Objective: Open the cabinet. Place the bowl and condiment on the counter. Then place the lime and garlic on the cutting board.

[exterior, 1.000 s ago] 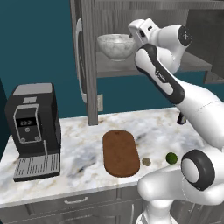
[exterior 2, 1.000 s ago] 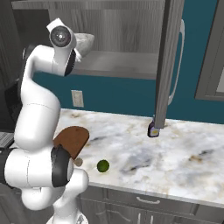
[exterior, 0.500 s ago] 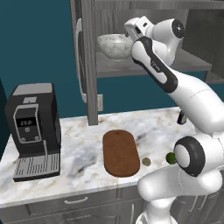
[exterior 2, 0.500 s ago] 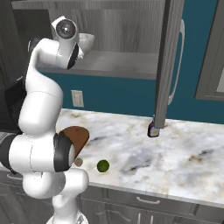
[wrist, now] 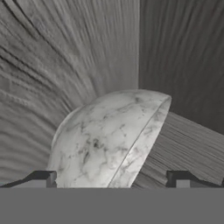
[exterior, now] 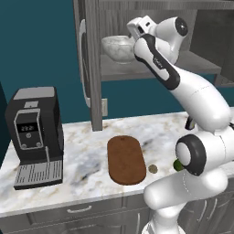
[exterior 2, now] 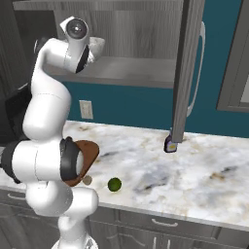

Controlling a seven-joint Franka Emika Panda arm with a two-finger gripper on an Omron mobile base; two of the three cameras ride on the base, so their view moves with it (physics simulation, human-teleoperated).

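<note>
Hand view is showing the wide-open, empty fingers (wrist: 112,179) straddling the bowl (wrist: 107,142) sitting on the shelf of the open cabinet (exterior: 93,64), while lime (exterior 2: 115,184) and garlic (exterior: 153,169) are lying on the surface (exterior 2: 204,170) right of the cutting board (exterior: 124,159), neither placed yet.

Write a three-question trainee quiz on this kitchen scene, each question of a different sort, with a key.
1. True or false: the bowl sits on the shelf inside the cabinet.
2. Multiple choice: the lime lies on (A) the cutting board, (B) the counter, (C) the shelf.
3. Fill in: the gripper is ____ with the bowl's rim between its fingertips, not yet closed.

Key: 1 true; 2 B; 3 open.
</note>
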